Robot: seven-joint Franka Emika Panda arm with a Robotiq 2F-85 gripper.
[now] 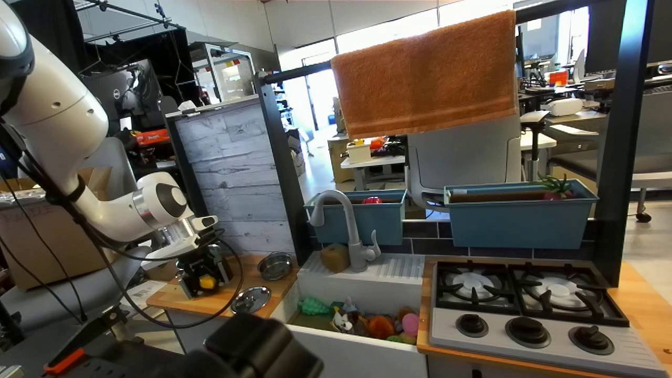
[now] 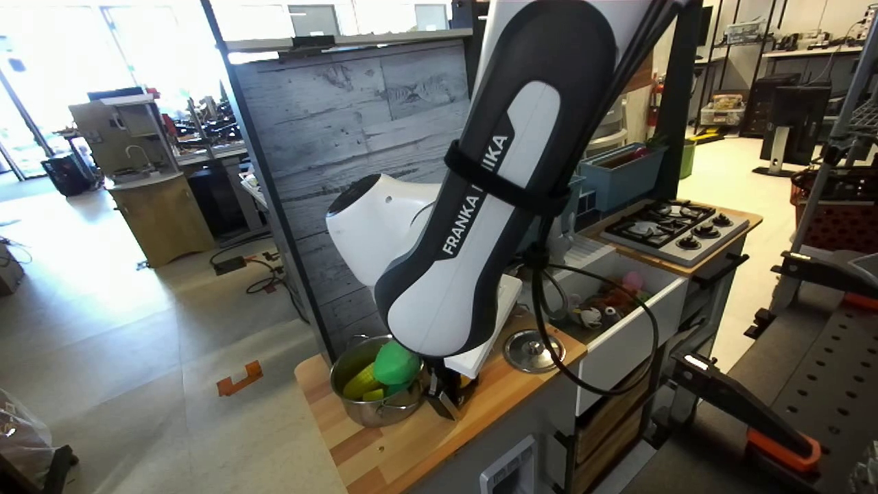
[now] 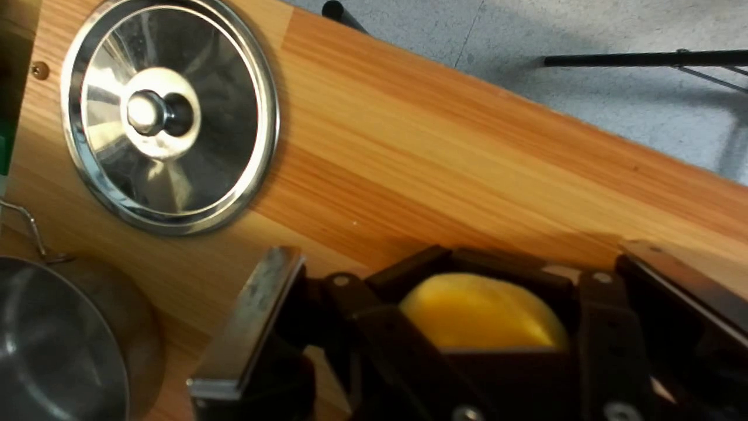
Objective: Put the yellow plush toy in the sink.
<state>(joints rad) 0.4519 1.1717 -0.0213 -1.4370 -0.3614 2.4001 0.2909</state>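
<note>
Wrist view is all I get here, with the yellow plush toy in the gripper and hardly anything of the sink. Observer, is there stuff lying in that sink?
Observer: Yes, in both exterior views a heap of toys lies in the sink.
Operator: Anything beside the gripper, on the side away from the sink?
Observer: A steel pot that your view misses stands there, with a green thing and a yellow thing inside.
Operator: And where's the tap?
Observer: In an exterior view it stands on the sink's back ledge, beside a brown block.
</note>
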